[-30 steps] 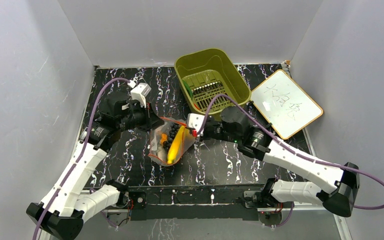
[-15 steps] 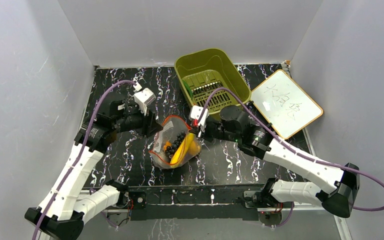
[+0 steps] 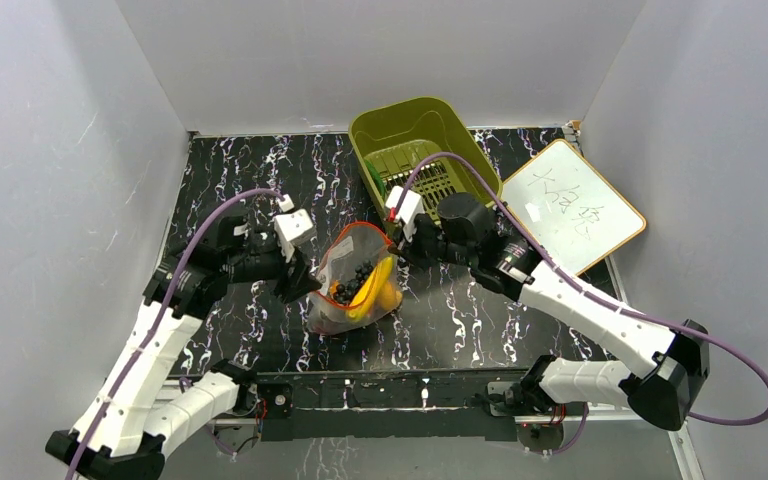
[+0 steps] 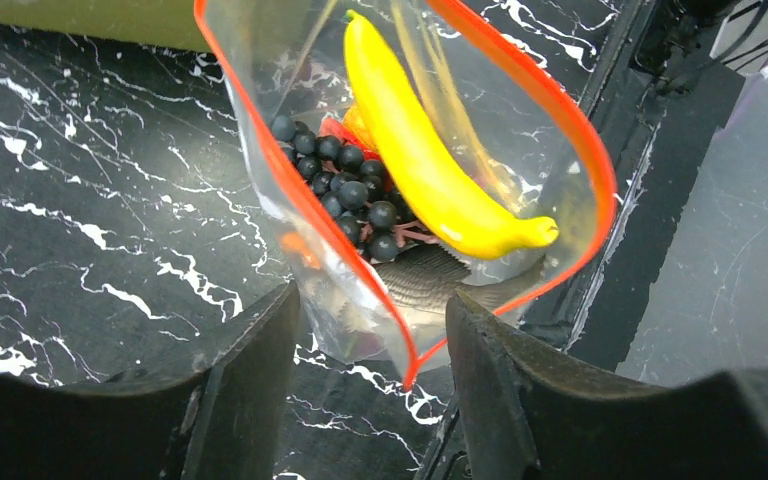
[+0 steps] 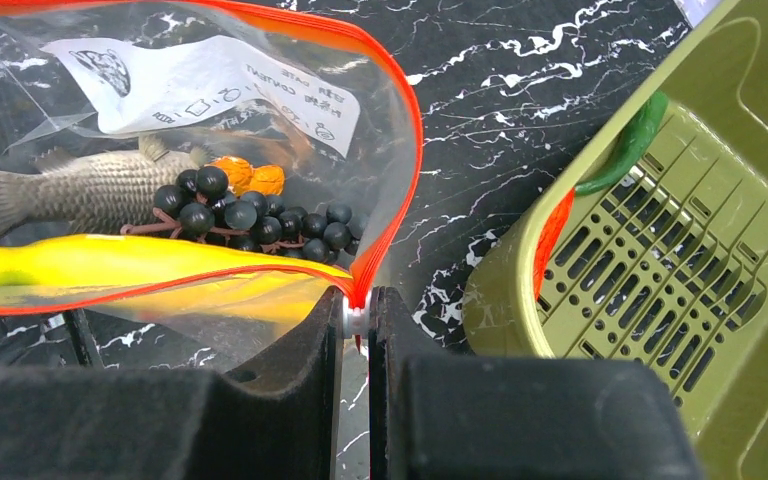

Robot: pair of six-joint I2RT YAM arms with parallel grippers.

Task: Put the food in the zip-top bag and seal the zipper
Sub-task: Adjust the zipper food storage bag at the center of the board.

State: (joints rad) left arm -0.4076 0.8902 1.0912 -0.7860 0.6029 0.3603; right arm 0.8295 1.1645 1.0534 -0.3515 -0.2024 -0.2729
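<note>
Right wrist: right gripper [image 5: 358, 318] is pinching the end of the zipper [image 5: 417, 170] | left wrist: left gripper [image 4: 372, 305] is half open, zip-top bag [image 4: 360, 300] corner sitting between its fingers [image 4: 250, 370] | banana [image 4: 410, 160], grapes [image 4: 345, 190] lying inside.

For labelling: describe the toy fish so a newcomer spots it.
On the black marble table, beside the green basket, find the clear zip-top bag. Inside, beside the yellow banana and dark grapes, lies the fish: the only grey, scaly item.
</note>
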